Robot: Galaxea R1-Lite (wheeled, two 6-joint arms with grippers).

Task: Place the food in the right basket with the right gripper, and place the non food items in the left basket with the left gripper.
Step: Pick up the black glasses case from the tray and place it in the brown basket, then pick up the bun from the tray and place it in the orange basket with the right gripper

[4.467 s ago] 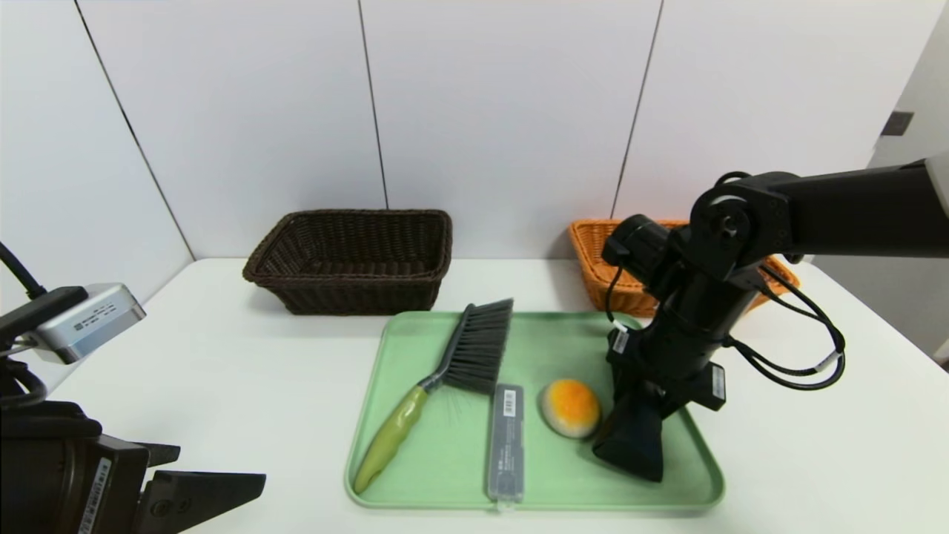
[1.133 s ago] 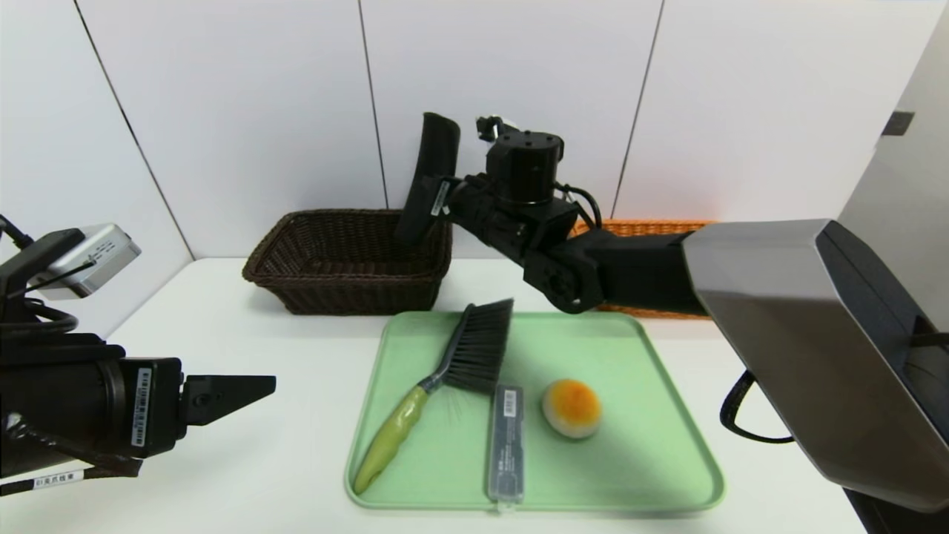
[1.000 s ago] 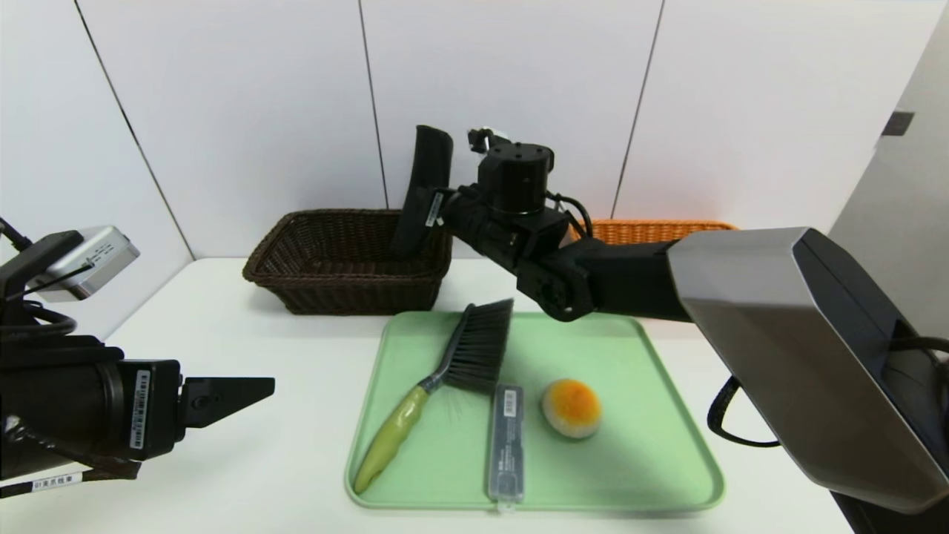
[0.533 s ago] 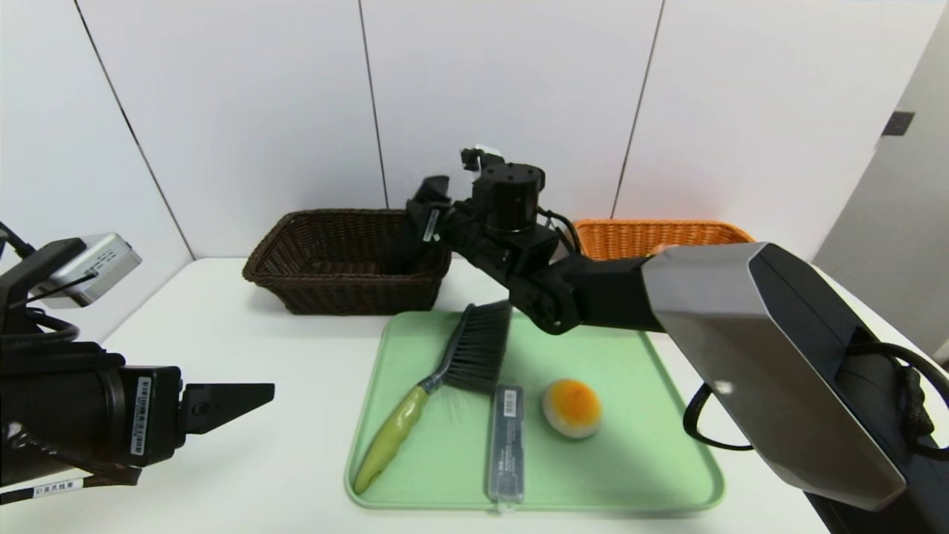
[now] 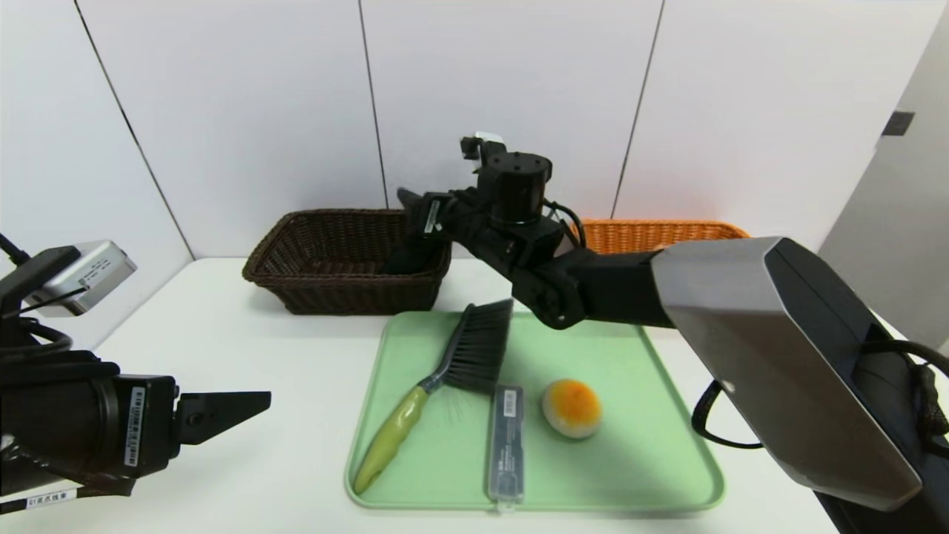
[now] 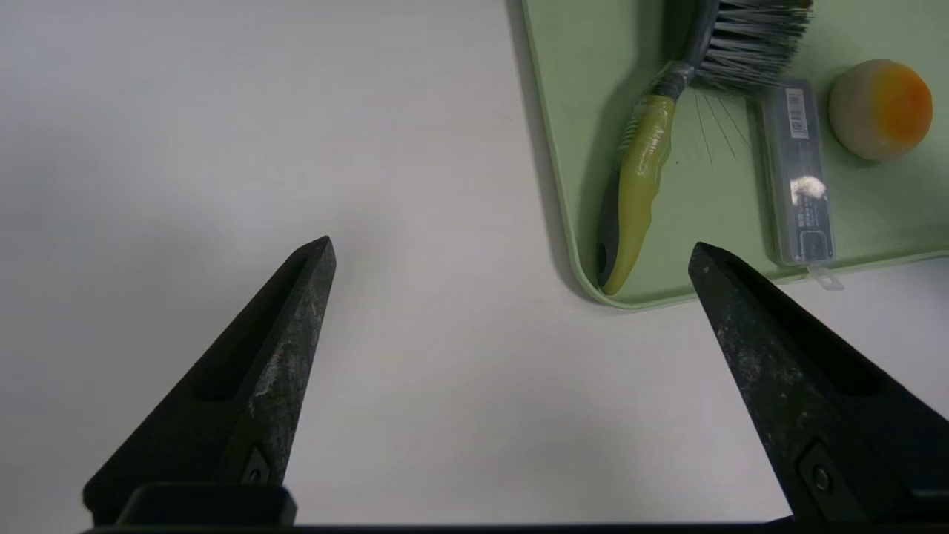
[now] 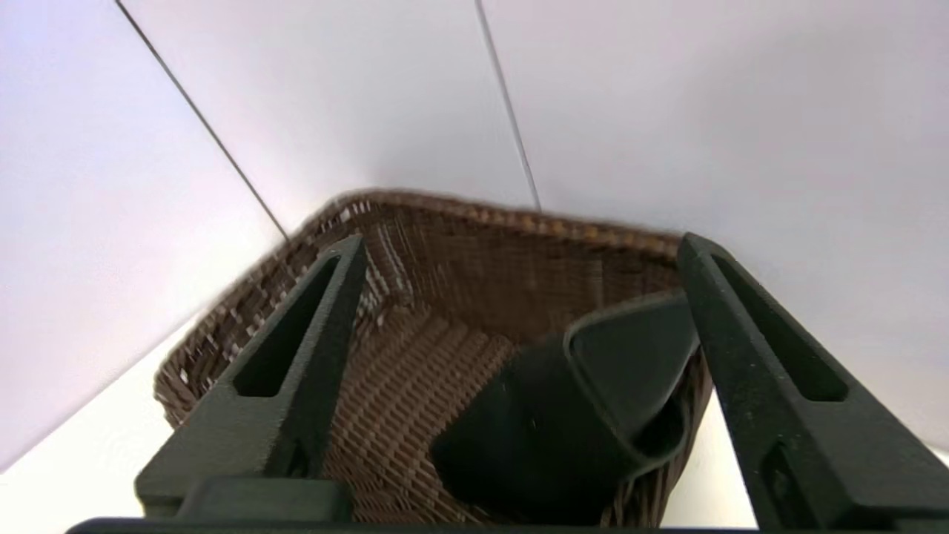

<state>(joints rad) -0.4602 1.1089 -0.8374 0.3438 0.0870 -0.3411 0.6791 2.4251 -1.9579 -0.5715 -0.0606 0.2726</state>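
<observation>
Pouch (image 7: 563, 415) lying loose in the left basket (image 5: 348, 259), leaning against its right end wall; my right gripper (image 7: 519, 319) hovers over that corner of the basket, fingers spread wide, gripping nothing. Odd point: the task gives this non-food job to my left gripper (image 6: 511, 311), which sits parked well above the bare surface (image 5: 245, 356) near the tray's (image 5: 667, 475) left edge, fingers fully apart and empty. On the green tray: brush (image 5: 445, 378) lying diagonal, bristles toward the baskets; slim grey case (image 5: 506, 441) just beside it; pale bun with orange top (image 5: 571, 408) close to the case on its right. Right basket (image 5: 660, 236) partly hidden behind my right arm; I cannot see inside it. Step in hand, as I judge it: release of the pouch is done. Next move calls for drawing my right arm back clear of the basket rim, then down to the bun, which needs a gentle closing since it looks soft. Brush and case remain for the left.
</observation>
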